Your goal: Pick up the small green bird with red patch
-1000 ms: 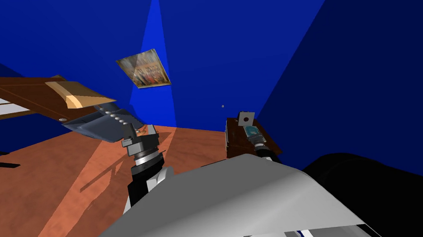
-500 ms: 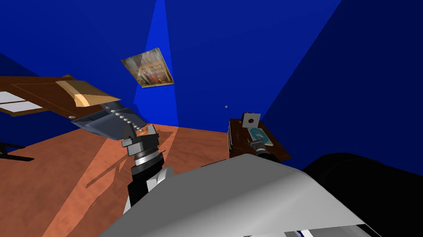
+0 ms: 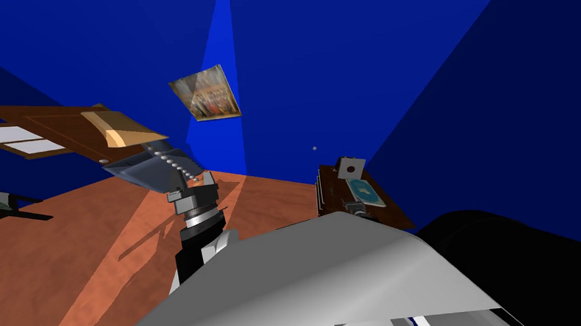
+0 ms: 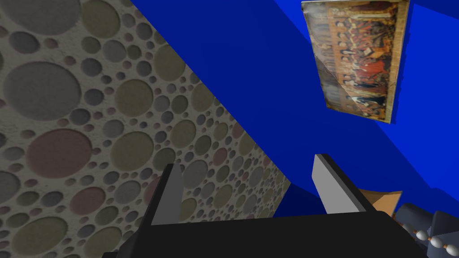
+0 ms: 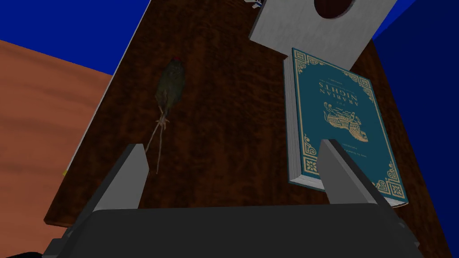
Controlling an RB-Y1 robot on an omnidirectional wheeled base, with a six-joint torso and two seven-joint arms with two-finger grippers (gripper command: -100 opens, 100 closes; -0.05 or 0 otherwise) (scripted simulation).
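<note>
While your right gripper (image 5: 233, 179) hangs spread wide, the bird (image 5: 171, 86) lies ahead on the table (image 5: 224, 134), untouched. Left gripper (image 4: 246, 165) likewise spread.

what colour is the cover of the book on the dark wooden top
Teal with a gold border and lettering; the book shows best in the right wrist view.

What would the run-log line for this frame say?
stage: pre-grasp | right gripper: open over brown table | green bird: lying on table, ahead of gripper, ungrasped | teal book: apart from bird | left gripper: open, empty
</note>
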